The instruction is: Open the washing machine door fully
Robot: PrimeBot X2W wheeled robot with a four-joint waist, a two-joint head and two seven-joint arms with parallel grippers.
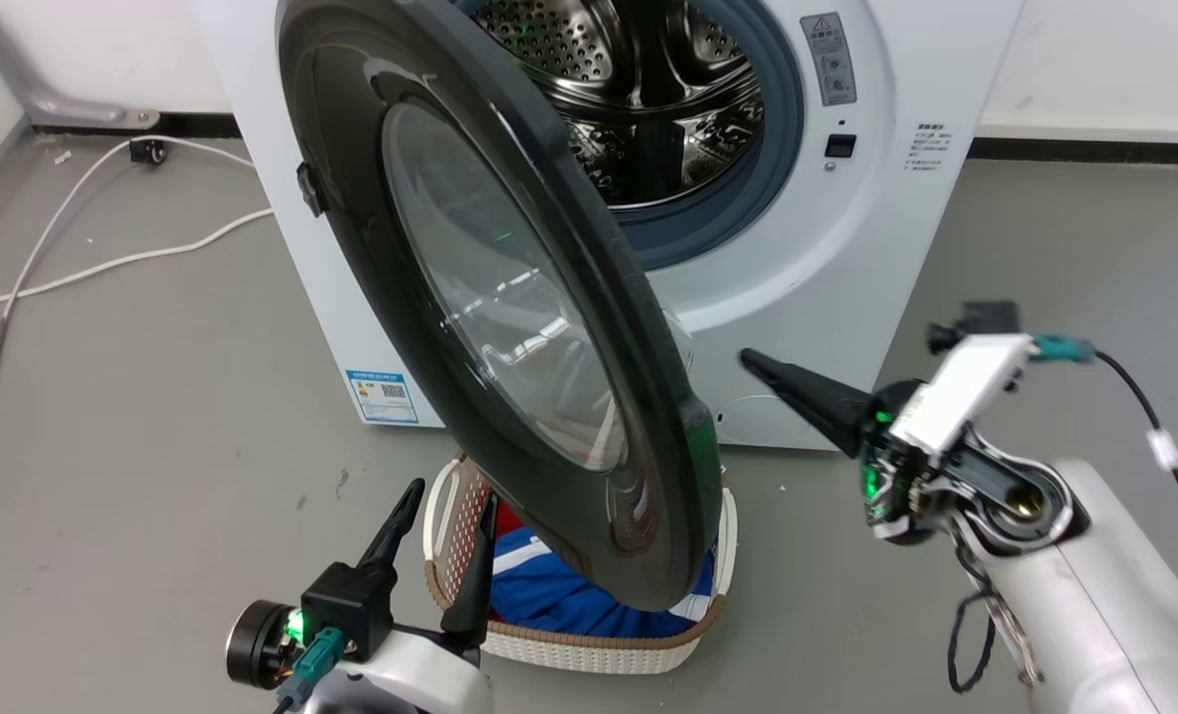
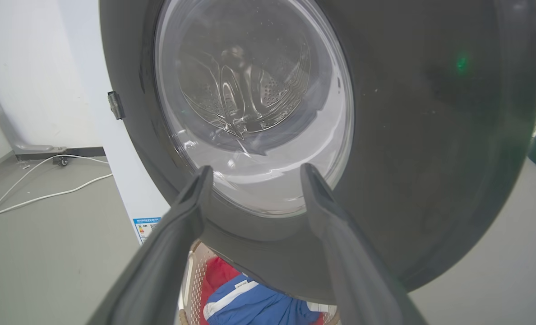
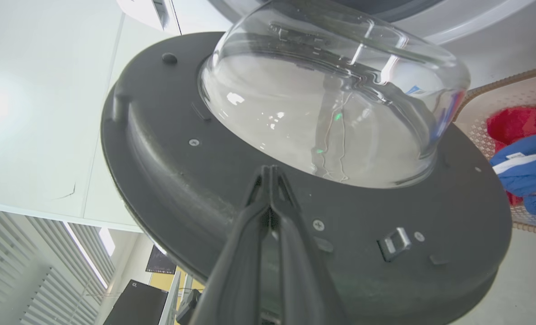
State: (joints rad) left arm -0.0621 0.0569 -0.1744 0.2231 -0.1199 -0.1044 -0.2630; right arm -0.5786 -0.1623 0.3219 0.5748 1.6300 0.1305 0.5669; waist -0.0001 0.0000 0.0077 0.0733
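Currently, off the white washer (image 1: 827,278), we find the washing machine door (image 1: 510,327) partly open, overhanging the laundry basket (image 1: 589,654). Our right wrist view adds its inner face, with the right gripper (image 3: 270,174) there, fingers together. The left gripper (image 1: 452,494), fingers apart, faces the glass.

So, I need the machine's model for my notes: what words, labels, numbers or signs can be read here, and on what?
No wording is legible; nothing can be quoted.
On the grey sticker right of the drum opening: a warning triangle; print too small.
On the blue label low on the washing machine front: a QR code; text too small.
The printed lines at the front's right edge: too small.
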